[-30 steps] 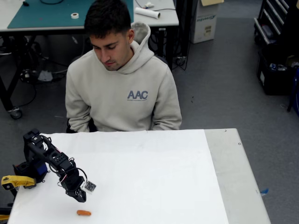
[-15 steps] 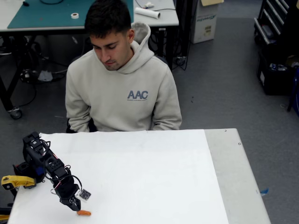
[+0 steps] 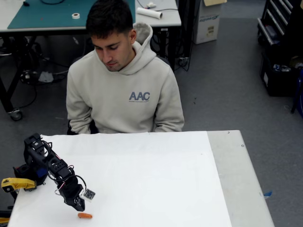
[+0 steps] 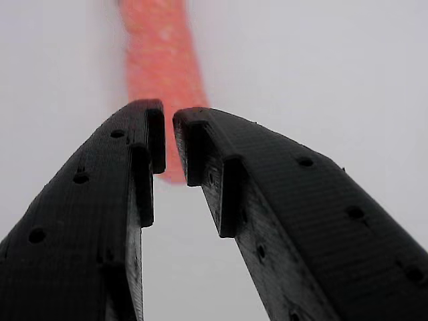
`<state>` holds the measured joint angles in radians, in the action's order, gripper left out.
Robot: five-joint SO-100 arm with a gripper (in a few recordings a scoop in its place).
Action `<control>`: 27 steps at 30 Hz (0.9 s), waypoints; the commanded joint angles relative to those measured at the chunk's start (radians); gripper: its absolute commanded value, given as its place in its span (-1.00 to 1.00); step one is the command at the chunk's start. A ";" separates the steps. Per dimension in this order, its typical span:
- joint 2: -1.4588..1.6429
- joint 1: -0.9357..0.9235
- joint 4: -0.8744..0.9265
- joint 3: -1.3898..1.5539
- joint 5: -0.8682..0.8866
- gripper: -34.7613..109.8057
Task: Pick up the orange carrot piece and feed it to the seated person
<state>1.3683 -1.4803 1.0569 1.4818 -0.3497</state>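
Setting: workshop floor with grey carpet behind a white-topped table [image 3: 156, 175] that fills the lower half of the fixed view; a teal-matted bench [image 3: 47, 14] runs along the upper left with a tape roll [image 3: 75, 15] on it.
Carrot: the orange carrot piece [image 3: 85, 215] lies flat on the table at the lower left of the fixed view, near the bottom edge; in the wrist view it [image 4: 160, 60] runs from the top of the frame down behind the fingertips, blurred.
Person: the seated person [image 3: 124, 90] sits at the table's far edge, upper centre of the frame, head bowed toward the tabletop.
Progress: nothing lifted yet, by the look of it; the carrot rests on the table, so grasping, carrying and feeding all remain.
Arm pose: the black arm rises from its base at the left edge, then bends down and to the right, with the gripper [image 3: 80, 206] just above and left of the carrot.
End effector: the gripper [image 4: 168, 124] has its jaws nearly closed with a thin slit between the tips; nothing sits between them.
Contact: the tips appear apart from the carrot in the fixed view, though it is too small to be certain.
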 commanded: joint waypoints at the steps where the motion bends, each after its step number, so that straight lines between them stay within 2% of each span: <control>1: 0.041 -0.011 -0.005 -0.055 -0.009 -0.54; 12: 0.041 -0.011 -0.005 -0.054 -0.011 -0.26; 20: 0.029 -0.011 -0.005 -0.054 -0.011 -0.25; 27: -0.106 -0.011 -0.005 -0.077 -0.011 -0.25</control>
<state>1.2594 -1.4818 1.0569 1.4803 -0.3467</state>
